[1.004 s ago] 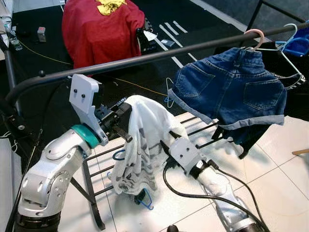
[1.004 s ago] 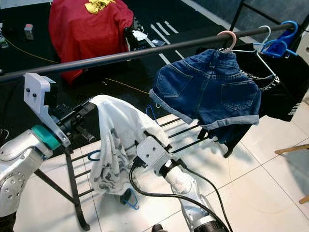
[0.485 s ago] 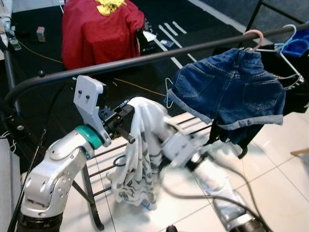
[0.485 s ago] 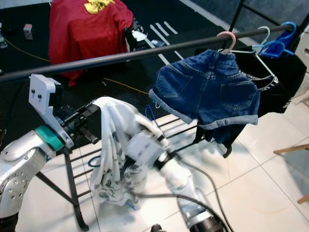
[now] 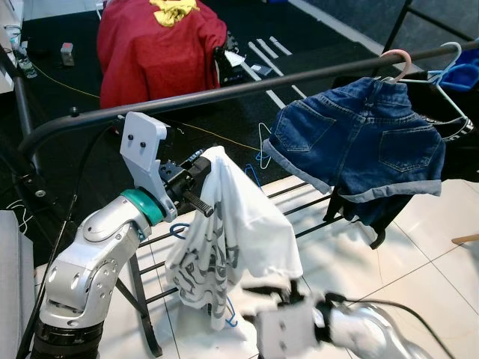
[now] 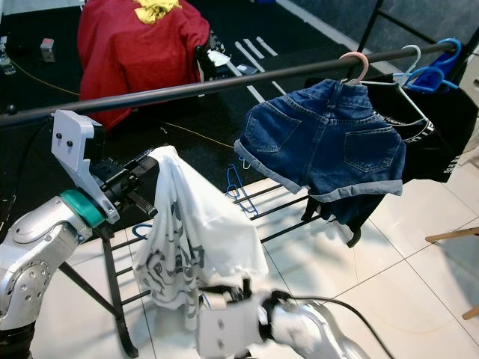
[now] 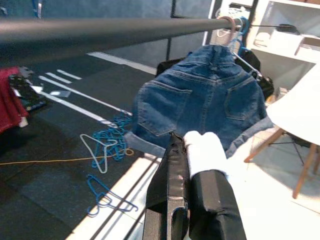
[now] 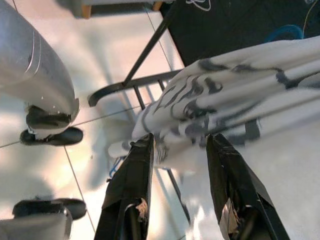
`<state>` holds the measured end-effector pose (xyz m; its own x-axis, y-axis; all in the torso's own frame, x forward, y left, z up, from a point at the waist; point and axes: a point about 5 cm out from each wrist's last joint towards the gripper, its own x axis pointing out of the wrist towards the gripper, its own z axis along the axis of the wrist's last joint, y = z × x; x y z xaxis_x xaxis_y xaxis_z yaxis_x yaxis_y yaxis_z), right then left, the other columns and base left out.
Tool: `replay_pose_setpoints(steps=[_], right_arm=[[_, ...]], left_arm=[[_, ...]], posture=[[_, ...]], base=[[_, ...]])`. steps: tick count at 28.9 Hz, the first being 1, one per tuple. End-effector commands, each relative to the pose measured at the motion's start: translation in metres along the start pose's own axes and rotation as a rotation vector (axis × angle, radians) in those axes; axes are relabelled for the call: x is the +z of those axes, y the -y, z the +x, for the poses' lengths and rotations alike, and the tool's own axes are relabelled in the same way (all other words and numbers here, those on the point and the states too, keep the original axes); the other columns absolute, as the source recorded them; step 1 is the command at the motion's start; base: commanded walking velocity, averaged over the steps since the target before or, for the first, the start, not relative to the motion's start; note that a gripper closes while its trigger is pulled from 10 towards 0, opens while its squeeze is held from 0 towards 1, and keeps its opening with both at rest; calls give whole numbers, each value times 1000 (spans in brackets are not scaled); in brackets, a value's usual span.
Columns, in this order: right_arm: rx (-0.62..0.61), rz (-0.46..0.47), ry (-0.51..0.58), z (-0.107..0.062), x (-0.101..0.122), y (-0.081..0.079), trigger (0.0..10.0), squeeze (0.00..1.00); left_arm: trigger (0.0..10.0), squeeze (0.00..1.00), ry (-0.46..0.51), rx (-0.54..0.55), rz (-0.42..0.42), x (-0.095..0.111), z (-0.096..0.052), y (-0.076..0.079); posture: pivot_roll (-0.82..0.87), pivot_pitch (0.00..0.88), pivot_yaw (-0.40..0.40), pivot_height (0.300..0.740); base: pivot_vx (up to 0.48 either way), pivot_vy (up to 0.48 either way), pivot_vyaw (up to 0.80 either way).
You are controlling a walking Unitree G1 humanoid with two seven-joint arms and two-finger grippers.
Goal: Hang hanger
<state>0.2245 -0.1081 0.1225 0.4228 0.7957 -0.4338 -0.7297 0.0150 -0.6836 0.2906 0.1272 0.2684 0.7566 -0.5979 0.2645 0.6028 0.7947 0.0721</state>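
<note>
A white patterned shirt (image 5: 232, 239) hangs from my left gripper (image 5: 198, 183), which is shut on its top fold just below the black rail (image 5: 224, 91). In the left wrist view the white cloth (image 7: 202, 150) sits pinched between the black fingers, with the rail (image 7: 100, 30) above. My right gripper (image 5: 284, 290) is low, under the shirt's hem, and blurred. In the right wrist view its fingers (image 8: 131, 175) stand open, with the shirt (image 8: 225, 100) just beyond their tips.
Denim shorts (image 5: 359, 142) hang on a pink hanger (image 5: 397, 60) further right on the rail, beside a black garment (image 6: 441, 142) and blue hangers (image 6: 434, 71). A red cloth (image 5: 157, 52) lies behind. Loose hangers (image 7: 105, 150) lie on the dark floor. The rack's lower bars (image 5: 314, 202) cross beneath.
My right arm has dropped from against the shirt to below its hem, letting the cloth fall free. The left gripper has held the shirt in place.
</note>
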Motion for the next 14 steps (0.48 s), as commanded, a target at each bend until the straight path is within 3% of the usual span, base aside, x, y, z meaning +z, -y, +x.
replay_pose_setpoints(steps=[1, 4, 6, 8, 11, 14], right_arm=[[-2, -19, -38, -2, -6, 0, 10000, 0], [-29, -48, -61, 0, -12, 8, 10000, 0], [-139, -115, -23, 13, -11, 33, 10000, 0], [-235, -125, 44, 25, -3, 50, 10000, 0], [-280, -133, 85, 32, 2, 56, 10000, 0], [-399, -152, 111, 44, 10, 68, 10000, 0]], left_arm=[[0, 0, 34, -17, 15, 5, 2, 3], [0, 0, 36, -20, 13, 6, 3, 4], [0, 0, 39, -24, 14, 7, 5, 5], [0, 0, 41, -26, 16, 8, 5, 5], [0, 0, 40, -28, 21, 8, 5, 6], [0, 0, 39, -31, 29, 7, 5, 9]], posture=[[-117, 194, 64, 740], [-115, 194, 67, 740], [-110, 193, 68, 740], [-106, 193, 67, 740], [-102, 193, 66, 740], [-85, 192, 63, 740]], base=[[0, 0, 0], [0, 0, 0], [0, 0, 0], [0, 0, 0], [0, 0, 0], [0, 0, 0]])
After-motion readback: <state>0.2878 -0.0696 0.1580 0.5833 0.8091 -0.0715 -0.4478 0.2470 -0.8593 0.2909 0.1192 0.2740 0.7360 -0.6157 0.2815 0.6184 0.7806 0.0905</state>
